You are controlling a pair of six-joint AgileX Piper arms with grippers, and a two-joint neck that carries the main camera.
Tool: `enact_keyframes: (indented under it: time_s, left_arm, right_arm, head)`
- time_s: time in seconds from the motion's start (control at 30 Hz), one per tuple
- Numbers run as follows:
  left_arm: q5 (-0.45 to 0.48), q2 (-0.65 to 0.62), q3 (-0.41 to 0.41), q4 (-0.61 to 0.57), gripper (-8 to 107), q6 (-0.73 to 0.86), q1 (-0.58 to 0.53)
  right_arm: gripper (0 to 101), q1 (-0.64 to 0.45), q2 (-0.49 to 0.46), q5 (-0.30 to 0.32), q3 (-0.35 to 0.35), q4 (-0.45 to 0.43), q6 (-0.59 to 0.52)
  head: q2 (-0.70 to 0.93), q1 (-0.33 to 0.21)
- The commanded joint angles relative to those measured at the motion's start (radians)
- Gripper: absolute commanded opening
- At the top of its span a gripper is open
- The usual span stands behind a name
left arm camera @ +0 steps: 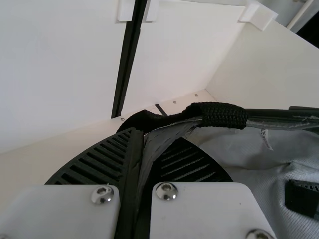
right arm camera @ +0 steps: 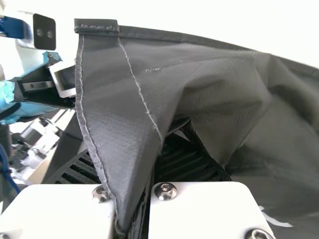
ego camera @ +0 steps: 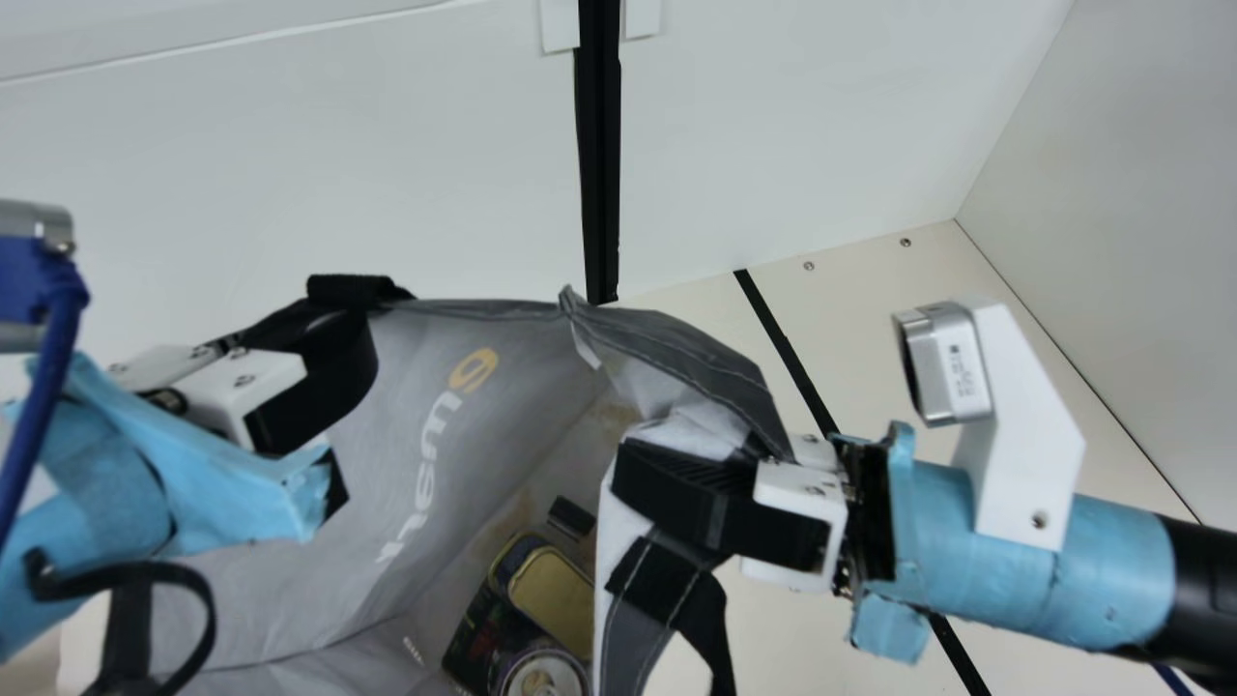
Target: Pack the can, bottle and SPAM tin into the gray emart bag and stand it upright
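Main view: within the creased fabric of the gray emart bag lie the rounded-rectangular SPAM tin, metal-topped can and apparent bottle, so packing looks complete; left gripper pinches its woven-trimmed strap, right gripper its stitched rim, leaving release and upright standing.

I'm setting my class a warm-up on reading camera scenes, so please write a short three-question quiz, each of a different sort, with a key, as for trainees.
1. True or false: the left pincer and the right pincer both grip the bag.
2. The SPAM tin lies (a) on the table, (b) inside the bag, (c) in the right pincer.
3. Fill in the colour: all but one of the bag's printed letters are pale; the odd letter is ____.

Key: 1 true; 2 b; 3 yellow.
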Motion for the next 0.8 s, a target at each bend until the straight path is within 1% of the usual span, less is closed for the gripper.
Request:
enact_keyframes:
  time_s: [0.0,0.2,0.37,0.5,0.63,0.77]
  left_arm:
    - [0.064,0.0,-0.037,0.004,-8,0.004,-0.005]
    - [0.205,0.013,-0.123,-0.013,-8,0.024,-0.016]
    - [0.211,0.001,-0.062,-0.05,-8,0.044,-0.019]
    - [0.211,-0.001,-0.01,-0.093,-8,0.065,-0.012]
    - [0.211,0.012,0.033,-0.147,-8,0.092,0.002]
    - [0.211,0.047,0.046,-0.206,-8,0.134,0.028]
  right_arm:
    - [0,-0.007,-0.016,-0.012,-0.028,-0.036,0.044]
    - [0,-0.015,-0.057,-0.012,-0.089,-0.142,0.138]
    - [0,-0.012,-0.075,-0.012,-0.122,-0.254,0.198]
    - [0,0.005,-0.083,-0.012,-0.132,-0.34,0.233]
    - [0,0.014,-0.079,-0.012,-0.119,-0.404,0.248]
    - [0,0.005,-0.059,-0.012,-0.088,-0.439,0.22]
  head:
    - [-0.002,-0.021]
    - [-0.002,-0.021]
    - [-0.002,-0.021]
    - [-0.002,-0.021]
    - [-0.002,-0.021]
    - [-0.002,-0.021]
